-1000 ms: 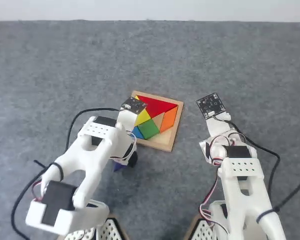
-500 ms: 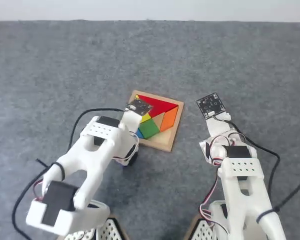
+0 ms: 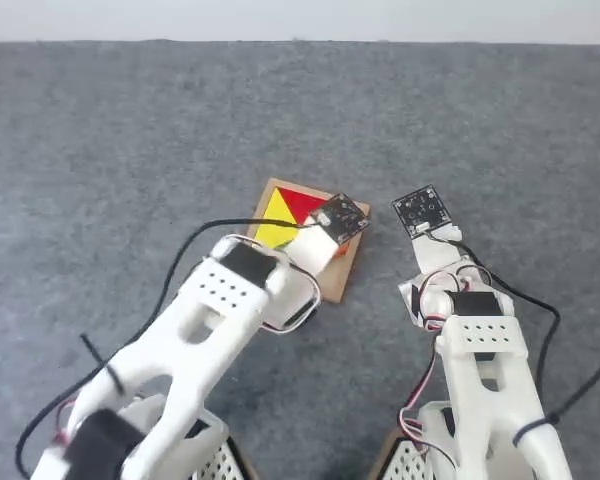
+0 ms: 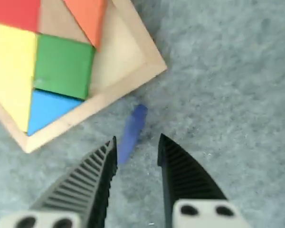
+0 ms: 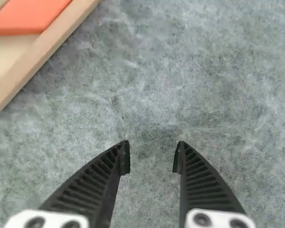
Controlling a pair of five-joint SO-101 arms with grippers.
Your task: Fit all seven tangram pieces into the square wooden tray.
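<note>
A dark blue piece lies on the grey bench just outside the wooden tray. Its near end sits between the tips of the left pincer, which is narrowly parted and holds nothing.

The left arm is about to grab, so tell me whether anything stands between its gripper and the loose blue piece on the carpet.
Nothing visible does. The loose blue piece lies on bare carpet beside the tray, its near end between the open fingers of the left gripper.
</note>
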